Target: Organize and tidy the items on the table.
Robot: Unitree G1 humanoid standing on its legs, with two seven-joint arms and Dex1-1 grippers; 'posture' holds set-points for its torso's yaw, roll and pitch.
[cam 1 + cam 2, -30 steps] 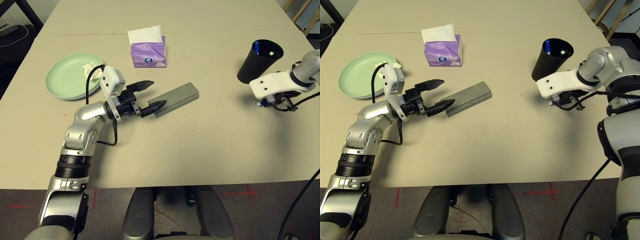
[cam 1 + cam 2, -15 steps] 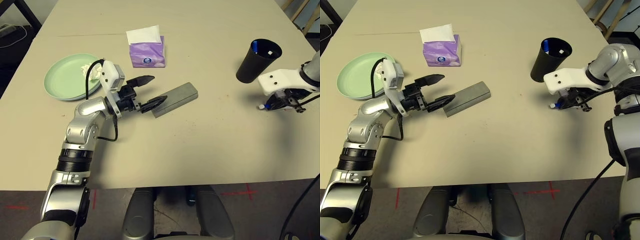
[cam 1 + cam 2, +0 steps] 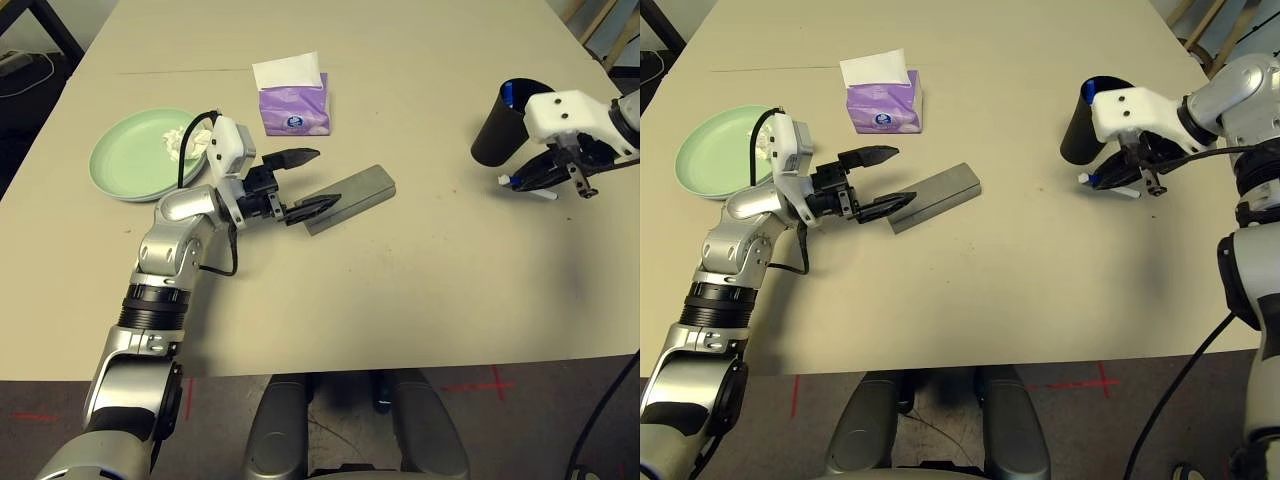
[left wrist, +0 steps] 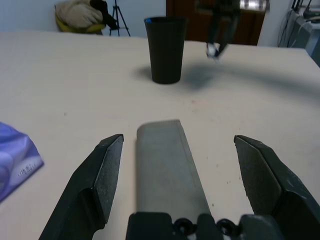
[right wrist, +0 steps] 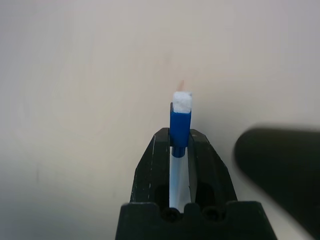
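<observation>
My left gripper (image 3: 318, 180) stands open above the near end of the long grey glasses case (image 3: 352, 196). The case (image 4: 165, 165) lies flat on the beige table (image 3: 420, 300). My right gripper (image 3: 548, 172) is shut on a blue and white pen (image 5: 180, 112) and hovers just right of the black cup (image 3: 503, 125). The pen's tip (image 3: 508, 181) points toward the cup's foot. A pale green plate (image 3: 125, 160) at the left holds a crumpled white tissue (image 3: 183, 140). The purple tissue box (image 3: 295, 108) stands behind the case.
Something blue (image 3: 511, 94) and something white stand inside the black cup. The table's near edge runs below both arms, with red floor marks beyond it. Wooden chair legs (image 3: 610, 35) show past the far right corner.
My right gripper has risen from the table and swung toward the cup, carrying the pen. My left gripper has edged slightly forward along the case.
</observation>
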